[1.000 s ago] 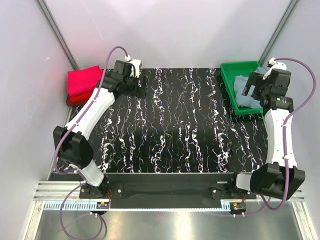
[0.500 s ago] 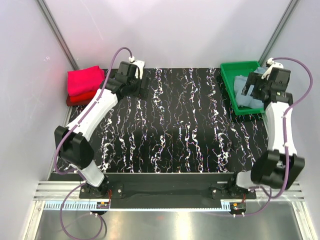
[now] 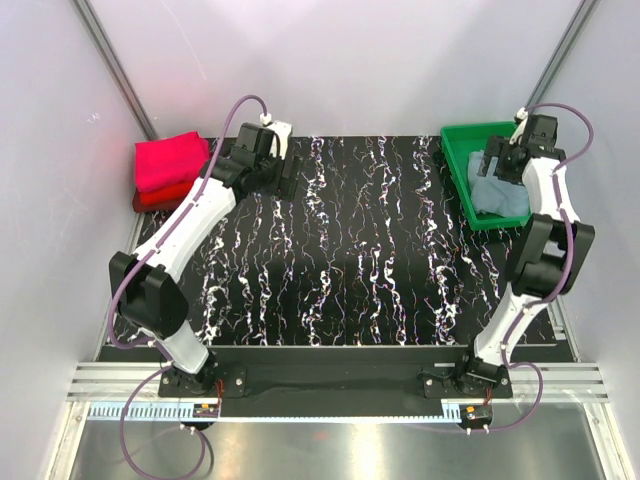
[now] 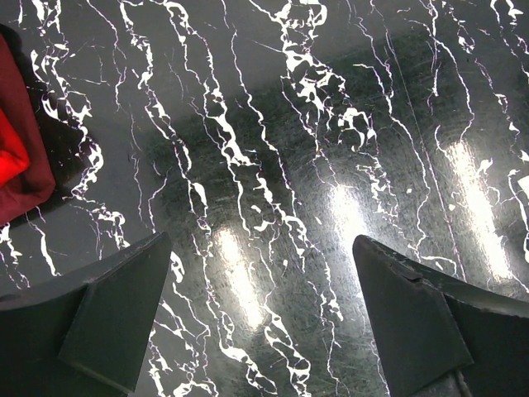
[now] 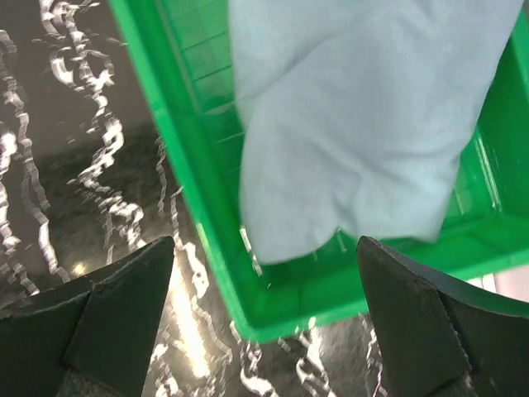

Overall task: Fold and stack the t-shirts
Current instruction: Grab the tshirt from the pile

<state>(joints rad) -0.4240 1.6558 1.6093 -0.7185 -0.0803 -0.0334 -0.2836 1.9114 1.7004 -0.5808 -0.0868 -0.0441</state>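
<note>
A dusty grey-blue t-shirt (image 3: pixel 498 195) lies crumpled in the green tray (image 3: pixel 462 180) at the back right. In the right wrist view the shirt (image 5: pixel 364 124) fills the tray (image 5: pixel 207 223). My right gripper (image 3: pixel 498 166) is open and empty, hovering over the tray's near-left corner, with that corner between its jaws (image 5: pixel 264 322). A folded magenta-pink t-shirt (image 3: pixel 170 160) lies on a red one (image 3: pixel 152 199) at the back left. My left gripper (image 3: pixel 286 172) is open and empty above bare table, right of that stack. The red shirt (image 4: pixel 16 165) shows at the left edge of the left wrist view.
The black marbled table (image 3: pixel 350 250) lies between the stack and the tray. Grey walls close in behind and at both sides. The tray sits against the right wall.
My right arm has stretched farther back, bringing its gripper lower over the tray's left side. My left gripper has shifted a little to the right, away from the pink and red stack.
</note>
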